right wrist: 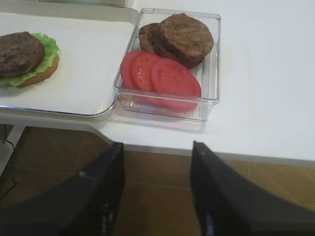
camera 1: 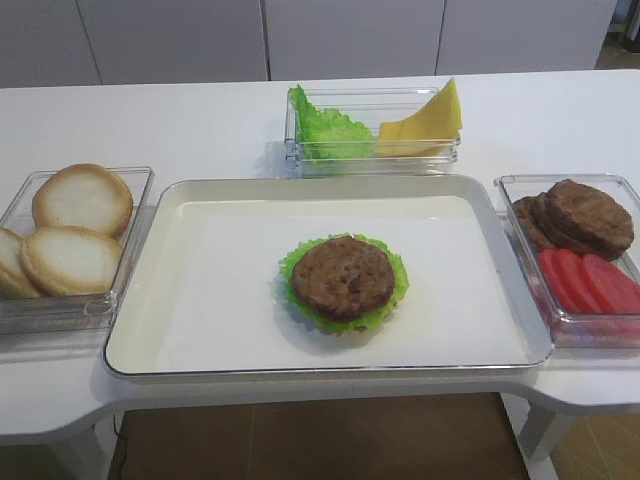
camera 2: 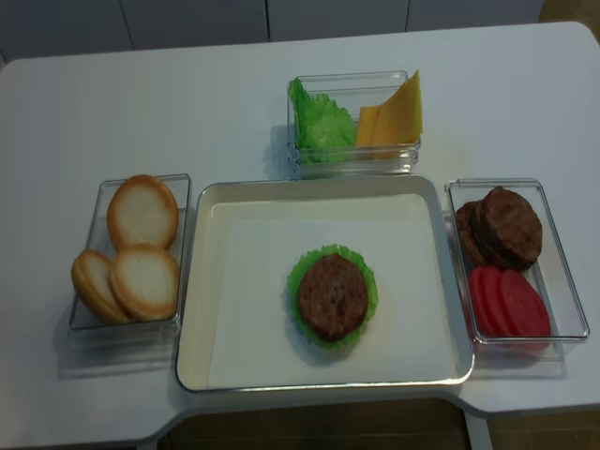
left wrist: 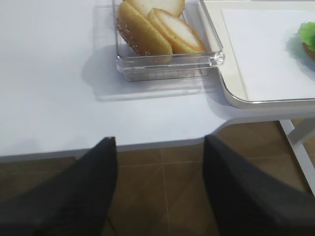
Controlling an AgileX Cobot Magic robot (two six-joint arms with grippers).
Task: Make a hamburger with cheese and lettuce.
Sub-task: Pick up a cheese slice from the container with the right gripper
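Hamburger [camera 1: 344, 278] lies flat mid-tray [camera 1: 200, 330]; round, no long axis. Both wrist views reveal bun [right wrist: 42, 73] beneath lettuce [right wrist: 47, 51]. Both grippers [right wrist: 156, 196] [left wrist: 160, 191] spread, empty. Cheese [camera 1: 425, 122] leans in rear bin.

Brown speckled hamburger [camera 1: 343, 277] on frilly bright green lettuce [camera 1: 392, 291] — yellow cheese [camera 1: 424, 125], red tomato slices [camera 1: 590, 282], pale golden buns [camera 1: 72, 230] — cream tray [camera 1: 170, 270], white table [camera 1: 180, 125], black grippers.

Clear glossy plastic bins [camera 1: 100, 300] flank a smooth cream tray [camera 1: 200, 330] with shiny metal-looking rim, on a matt white table [camera 1: 180, 120].
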